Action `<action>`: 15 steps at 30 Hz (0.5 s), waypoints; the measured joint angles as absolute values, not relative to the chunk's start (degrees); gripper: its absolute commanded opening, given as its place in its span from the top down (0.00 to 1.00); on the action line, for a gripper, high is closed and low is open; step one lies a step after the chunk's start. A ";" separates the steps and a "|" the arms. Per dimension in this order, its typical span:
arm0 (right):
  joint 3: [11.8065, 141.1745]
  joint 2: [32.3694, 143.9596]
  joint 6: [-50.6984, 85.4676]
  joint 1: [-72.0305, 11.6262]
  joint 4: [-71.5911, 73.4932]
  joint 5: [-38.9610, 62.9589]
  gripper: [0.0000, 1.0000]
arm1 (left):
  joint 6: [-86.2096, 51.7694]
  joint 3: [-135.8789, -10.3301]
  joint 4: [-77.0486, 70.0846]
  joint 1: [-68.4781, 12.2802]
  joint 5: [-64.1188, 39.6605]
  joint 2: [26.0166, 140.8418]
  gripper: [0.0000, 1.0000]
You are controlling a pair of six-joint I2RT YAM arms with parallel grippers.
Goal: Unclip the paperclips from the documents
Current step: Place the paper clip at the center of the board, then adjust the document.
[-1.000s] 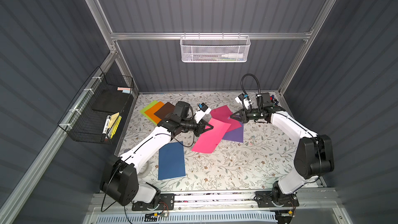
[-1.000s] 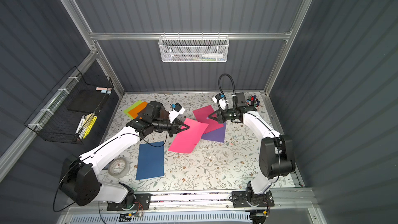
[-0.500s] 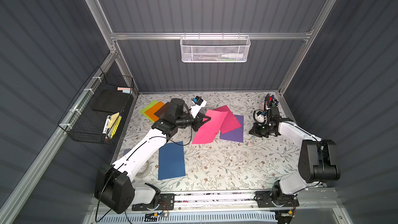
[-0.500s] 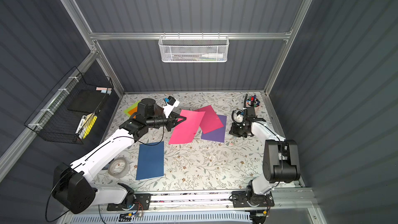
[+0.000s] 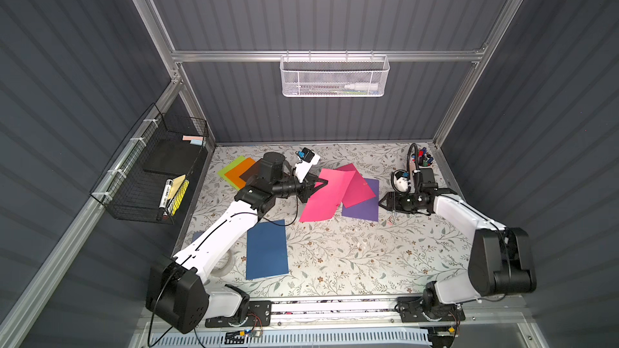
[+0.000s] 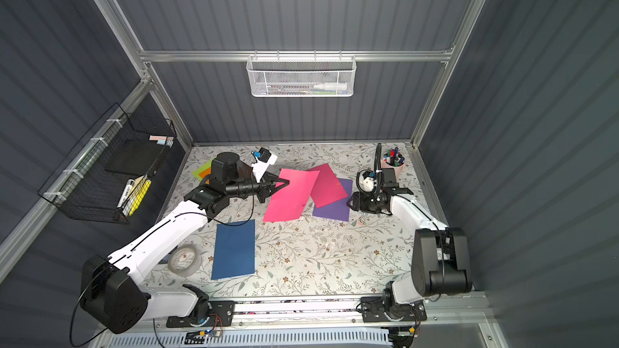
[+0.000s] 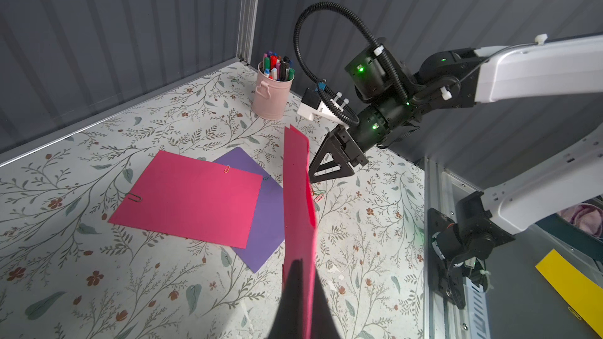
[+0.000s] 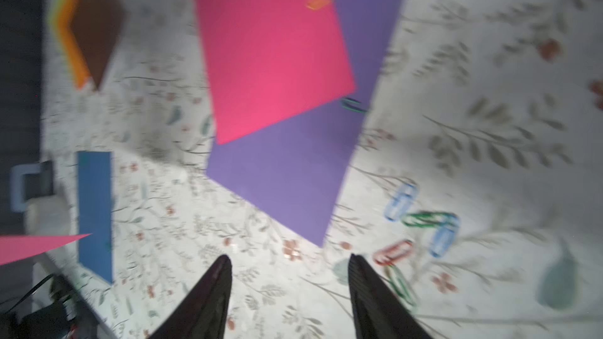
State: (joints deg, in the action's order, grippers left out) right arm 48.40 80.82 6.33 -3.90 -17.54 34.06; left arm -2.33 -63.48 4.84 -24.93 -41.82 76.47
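The left hand (image 7: 300, 269) is clamping one pink sheet (image 7: 298, 203), which is showing edge-on in its wrist view and hiding part of a finger. The right hand (image 8: 288, 260) is hovering over the counter (image 8: 489, 60), fingers apart and empty, with loose paperclips (image 8: 421, 220) lying blurred just beside it. An orange clip (image 7: 227, 168) and a dark clip (image 7: 135, 197) are sitting on the other pink sheet (image 7: 195, 197) — overlapping the purple sheet (image 7: 266, 223)

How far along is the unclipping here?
Done: loose paperclips lie piled on the table. In hand: left end effector grips a raised pink sheet; right end effector is open, empty. Left: the flat pink sheet carries an orange clip and a dark clip; the purple sheet another clip.
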 measured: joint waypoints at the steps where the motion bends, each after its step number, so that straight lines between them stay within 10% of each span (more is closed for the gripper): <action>1: 45.39 77.80 6.59 -4.58 -12.05 37.52 0.29 | -2.28 -63.48 4.67 -24.88 -42.76 76.40 1.00; 15: 43.72 77.76 12.60 -13.17 28.42 67.92 0.26 | -0.38 -63.55 3.97 -24.56 -53.58 75.70 1.00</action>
State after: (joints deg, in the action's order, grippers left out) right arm 43.72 77.76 12.60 -13.17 28.42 67.92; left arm -0.38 -63.55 3.97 -24.56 -53.58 75.70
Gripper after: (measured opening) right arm 0.750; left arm 0.047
